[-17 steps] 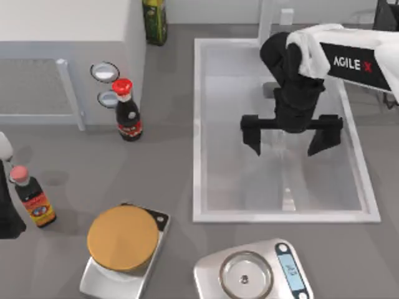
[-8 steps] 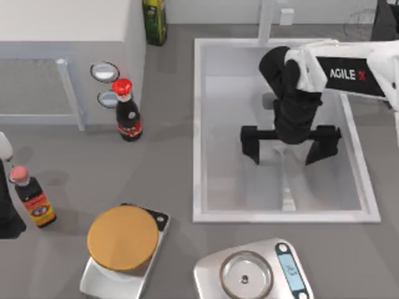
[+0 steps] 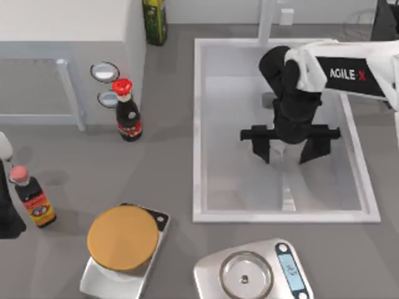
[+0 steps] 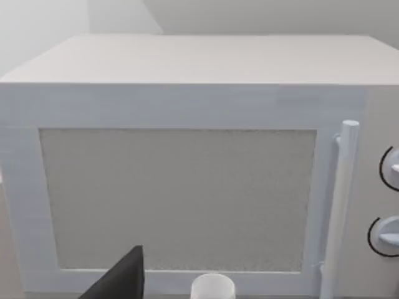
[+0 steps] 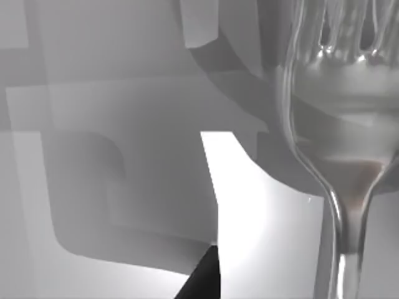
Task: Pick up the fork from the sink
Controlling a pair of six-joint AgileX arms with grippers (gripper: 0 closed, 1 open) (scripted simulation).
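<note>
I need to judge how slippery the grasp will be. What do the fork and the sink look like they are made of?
The fork looks like polished metal: pale silver, with mirror-like reflections across its tines and neck. The sink looks like smooth white enamel or plastic, with a soft even sheen; the pictures cannot say which. The right pincer hangs open over the fork in the basin.

only readable text i can spot is "AGILE X" in white letters with a red X on the black panel of the right arm [image 3: 346, 75] over the sink [image 3: 198, 124], plus unreadable digits on the scale display [image 3: 288, 268] just below that sink
</note>
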